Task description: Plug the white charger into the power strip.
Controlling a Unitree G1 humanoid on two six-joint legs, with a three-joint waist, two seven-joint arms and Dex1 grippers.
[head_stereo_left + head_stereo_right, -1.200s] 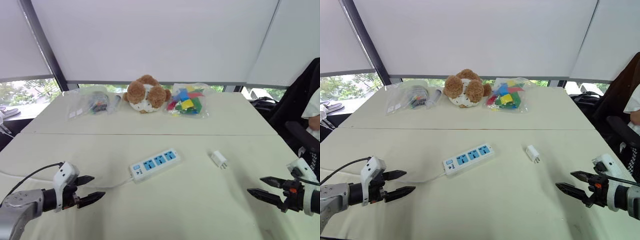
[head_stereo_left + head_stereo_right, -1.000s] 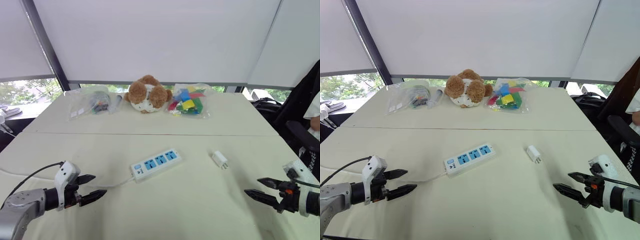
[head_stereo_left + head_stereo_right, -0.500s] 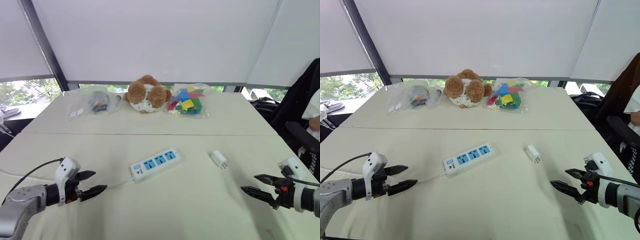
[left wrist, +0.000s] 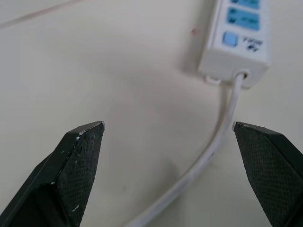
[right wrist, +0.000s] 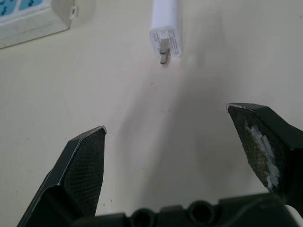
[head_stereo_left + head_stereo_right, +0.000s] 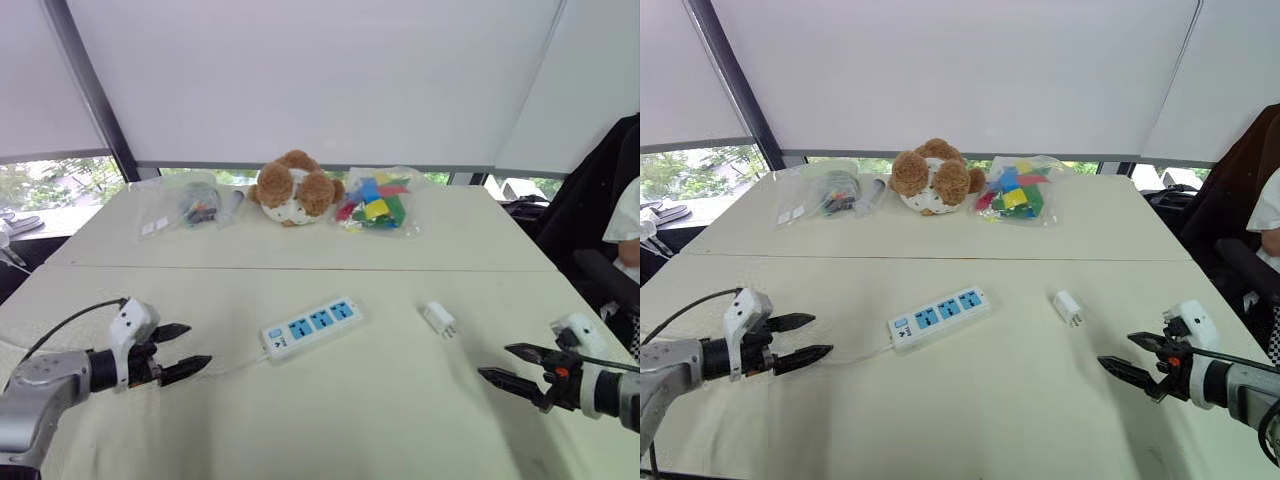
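The white power strip (image 6: 311, 326) with three blue sockets lies mid-table, its cord (image 4: 208, 151) trailing toward my left side. To its right the small white charger (image 6: 438, 318) lies flat on the table, prongs (image 5: 164, 51) facing my right gripper. My left gripper (image 6: 178, 350) hovers open left of the strip's switch end (image 4: 236, 45), nothing between its fingers. My right gripper (image 6: 509, 364) hovers open, empty, to the right of the charger and nearer to me. Both are clear of the objects.
Along the far side of the cream table (image 6: 360, 410) sit a clear bag of small items (image 6: 185, 205), a brown plush toy (image 6: 293, 187) and a bag of colourful blocks (image 6: 373, 205). A person's sleeve (image 6: 627, 235) and a dark chair show at the right edge.
My left gripper has risen a little and edged toward the strip. The right gripper has hardly moved. Both stay open; strip and charger lie where they were.
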